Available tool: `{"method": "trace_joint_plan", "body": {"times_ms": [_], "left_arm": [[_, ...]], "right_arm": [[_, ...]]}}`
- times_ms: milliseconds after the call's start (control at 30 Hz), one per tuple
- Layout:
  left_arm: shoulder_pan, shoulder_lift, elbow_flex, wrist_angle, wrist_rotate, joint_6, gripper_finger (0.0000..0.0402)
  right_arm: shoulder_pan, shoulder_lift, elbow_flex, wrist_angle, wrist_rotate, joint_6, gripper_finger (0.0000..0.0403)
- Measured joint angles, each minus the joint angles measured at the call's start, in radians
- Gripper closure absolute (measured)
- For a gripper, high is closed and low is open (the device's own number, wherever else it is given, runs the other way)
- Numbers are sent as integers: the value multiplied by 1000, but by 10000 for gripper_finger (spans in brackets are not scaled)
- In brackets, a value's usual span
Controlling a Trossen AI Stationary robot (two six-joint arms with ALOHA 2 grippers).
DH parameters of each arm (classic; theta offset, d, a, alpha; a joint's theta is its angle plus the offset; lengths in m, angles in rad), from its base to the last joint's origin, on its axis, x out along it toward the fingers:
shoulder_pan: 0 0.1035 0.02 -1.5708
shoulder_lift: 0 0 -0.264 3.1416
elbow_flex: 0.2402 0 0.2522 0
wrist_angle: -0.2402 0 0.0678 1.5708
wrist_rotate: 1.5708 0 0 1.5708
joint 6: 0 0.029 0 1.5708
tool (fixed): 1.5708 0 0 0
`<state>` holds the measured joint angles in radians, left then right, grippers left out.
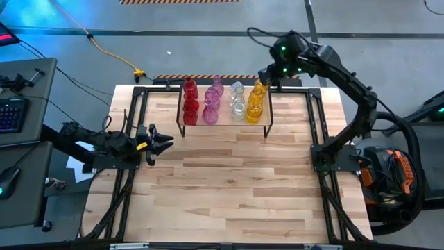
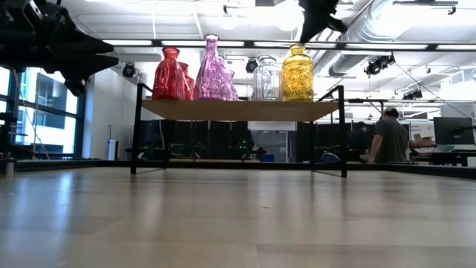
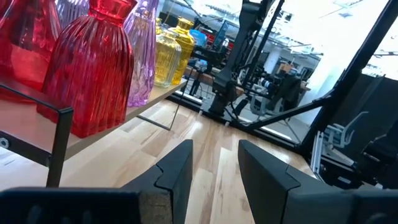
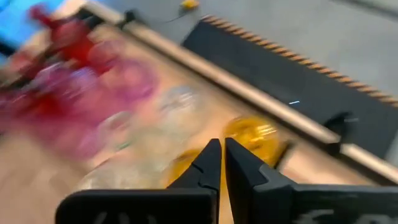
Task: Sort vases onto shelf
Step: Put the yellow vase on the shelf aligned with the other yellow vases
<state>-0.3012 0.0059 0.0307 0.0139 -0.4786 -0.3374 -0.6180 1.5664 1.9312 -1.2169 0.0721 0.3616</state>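
Vases [image 1: 220, 102] in red, pink, clear and yellow stand in rows on the shelf [image 1: 267, 105] at the surface's far side. Right gripper [image 1: 264, 75] hangs above the yellow ones, fingers closed on nothing; left gripper [image 1: 166, 142] waits at the left, fingers parted and empty.

Shelf [image 1: 223, 125] on table [image 1: 229, 187], vases [image 1: 220, 102] atop.

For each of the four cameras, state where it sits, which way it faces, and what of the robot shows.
High: overhead, looking down; both arms, shelf.
Low: table height, level; shelf legs, vases above.
Left wrist: behind open left gripper, facing the red vase.
Right wrist: above shelf, behind shut right gripper, facing down.
All four share the yellow vases.
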Motion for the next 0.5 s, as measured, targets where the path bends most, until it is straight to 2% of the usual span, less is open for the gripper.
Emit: {"method": "trace_joint_plan", "body": {"times_ms": [100, 267, 500], "left_arm": [[0, 0, 0, 0, 0, 0, 282], [0, 0, 0, 0, -1, 0, 282], [0, 0, 0, 0, -8, 0, 282]], "right_arm": [[37, 1, 0, -23, -73, 8, 399], [95, 0, 0, -153, -75, 46, 402], [187, 2, 0, -145, -80, 64, 402]]}}
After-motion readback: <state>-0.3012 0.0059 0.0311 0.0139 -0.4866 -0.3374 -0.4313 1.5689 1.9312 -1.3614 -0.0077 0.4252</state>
